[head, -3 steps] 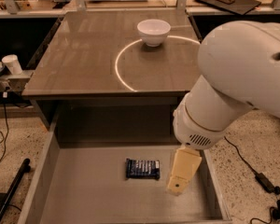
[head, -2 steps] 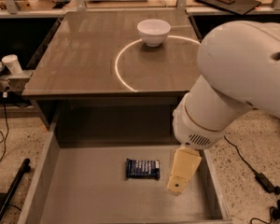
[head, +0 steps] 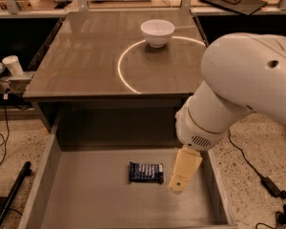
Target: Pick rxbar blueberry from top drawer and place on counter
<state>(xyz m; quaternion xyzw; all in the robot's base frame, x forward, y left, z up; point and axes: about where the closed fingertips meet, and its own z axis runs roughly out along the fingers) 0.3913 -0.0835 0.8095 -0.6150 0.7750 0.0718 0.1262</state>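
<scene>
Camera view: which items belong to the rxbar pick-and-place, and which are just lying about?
Job: rxbar blueberry, flat on the floor of the top drawer; counter; gripper, at the drawer just right of the bar.
Lying about: white bowl on the counter; paper cup at left; cable on the floor, right.

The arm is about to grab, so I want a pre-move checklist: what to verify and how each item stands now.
1. Wide grey top drawer pulled open: ok.
2. Dark blue flat rxbar blueberry lying free on drawer floor: ok.
3. Hand centred over bar: not ok, it is beside the bar's right end, apart.
4. Hand height above drawer floor: cannot tell.
5. Glossy brown counter has room in front of white bowl: ok.
</scene>
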